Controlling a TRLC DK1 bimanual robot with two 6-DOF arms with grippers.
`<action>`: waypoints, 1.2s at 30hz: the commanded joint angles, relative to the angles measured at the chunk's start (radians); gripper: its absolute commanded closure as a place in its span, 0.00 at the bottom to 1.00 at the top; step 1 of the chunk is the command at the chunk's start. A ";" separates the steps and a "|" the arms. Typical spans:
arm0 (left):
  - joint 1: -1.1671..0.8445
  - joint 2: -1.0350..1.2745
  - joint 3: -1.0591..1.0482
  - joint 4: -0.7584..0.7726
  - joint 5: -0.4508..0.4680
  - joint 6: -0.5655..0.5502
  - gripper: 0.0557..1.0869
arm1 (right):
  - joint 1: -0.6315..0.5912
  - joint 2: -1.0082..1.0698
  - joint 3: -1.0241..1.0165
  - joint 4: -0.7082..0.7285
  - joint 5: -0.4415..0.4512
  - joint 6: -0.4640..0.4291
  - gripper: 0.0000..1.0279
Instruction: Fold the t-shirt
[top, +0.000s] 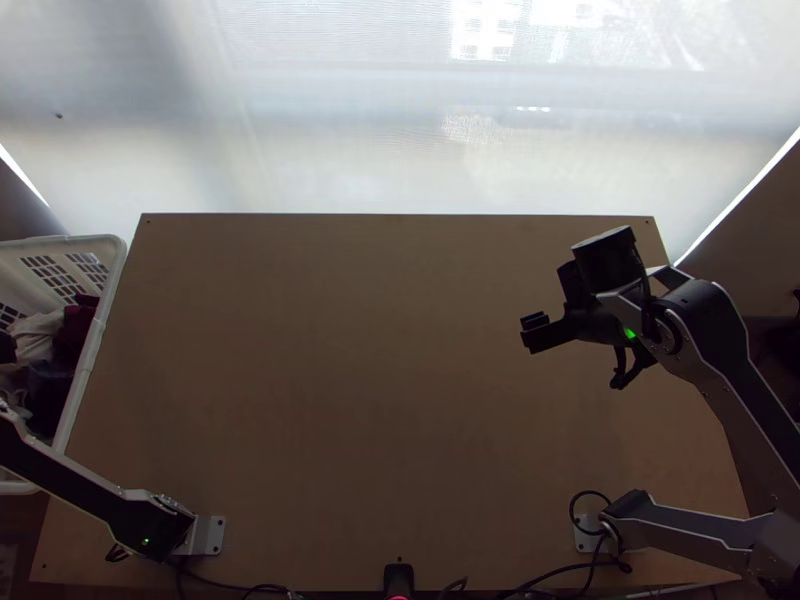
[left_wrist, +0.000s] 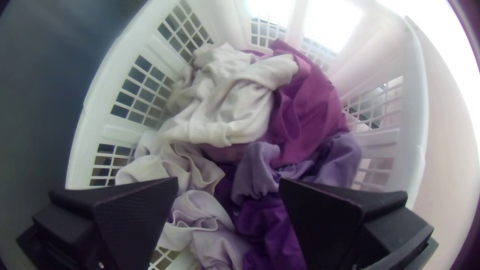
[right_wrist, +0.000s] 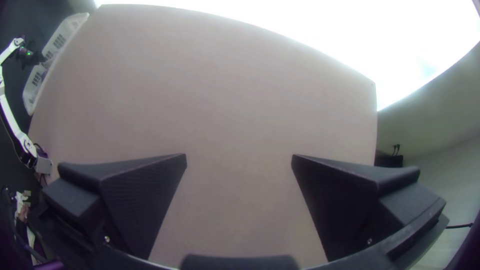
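Right arm (top: 722, 330) nearest, the top view puts its reach at the frame's right, over the counter (top: 380, 380), probably keeping clear of the basket (top: 93, 340) at left; the left wrist view adds bunched clothes (left_wrist: 225, 100), presumably including the t-shirt, under the left gripper (left_wrist: 228, 178), wide apart and empty, placed for picking. Right wrist view: right gripper (right_wrist: 239, 156) spread wide, holding nothing.

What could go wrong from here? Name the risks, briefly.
The white cloth and magenta cloth lie bunched against each other in the basket, so the open left claw might pinch both at once. It might also lift something other than the t-shirt, since the crumpled heap hides each garment's shape. The basket's walls surround the heap, so the claw could knock one.
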 joint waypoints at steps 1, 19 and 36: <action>-0.005 0.101 0.073 0.058 -0.017 0.012 0.05 | -0.002 0.000 -0.008 -0.007 0.000 -0.003 0.05; -0.037 0.218 0.122 0.245 -0.044 0.036 0.05 | -0.002 0.003 -0.055 -0.007 0.001 -0.006 0.05; -0.046 0.288 0.119 0.291 -0.017 0.059 0.69 | -0.002 0.043 -0.042 -0.003 0.001 -0.006 0.05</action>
